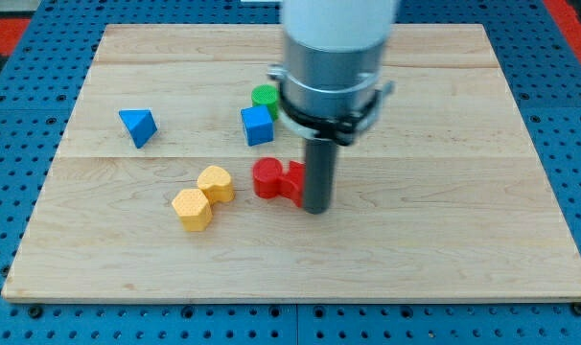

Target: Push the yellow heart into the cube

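Note:
Two yellow blocks lie left of centre: one (215, 182) sits up and to the right, the other (192, 208) down and to the left, almost touching. The upper-right one is the heart. The blue cube (257, 126) sits above them, with a green block (266, 96) right behind it. My tip (317, 208) rests on the board at the right side of a red block (277, 180), touching or nearly touching it. The tip is right of the yellow blocks and below the cube.
A blue triangular block (137, 126) lies at the view's left. The wooden board (300, 264) lies on a blue perforated table. The arm's wide grey body (334, 67) hides part of the board's top centre.

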Robot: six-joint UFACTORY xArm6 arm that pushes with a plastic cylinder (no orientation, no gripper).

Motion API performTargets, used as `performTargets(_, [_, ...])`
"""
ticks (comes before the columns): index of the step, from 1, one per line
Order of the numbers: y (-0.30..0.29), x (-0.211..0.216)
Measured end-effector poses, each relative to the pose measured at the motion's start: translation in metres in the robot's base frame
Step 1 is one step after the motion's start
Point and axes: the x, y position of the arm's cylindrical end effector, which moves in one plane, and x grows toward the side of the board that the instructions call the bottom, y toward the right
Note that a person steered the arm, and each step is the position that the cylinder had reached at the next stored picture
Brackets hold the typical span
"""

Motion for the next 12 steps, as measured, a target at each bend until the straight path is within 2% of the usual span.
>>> performTargets(1, [-0.026, -0.019])
performTargets(2, [-0.026, -0.045])
performTargets(3, [-0.027, -0.030])
performTargets(4, [-0.053, 0.032])
performTargets(5, [-0.110, 0.035])
performTargets(7, [-0.138, -0.011])
performTargets(8, [-0.142, -0.005])
performTargets(9, [-0.143, 0.041])
performTargets(10, [-0.120, 0.034])
performTargets(12, [-0.122, -0.019])
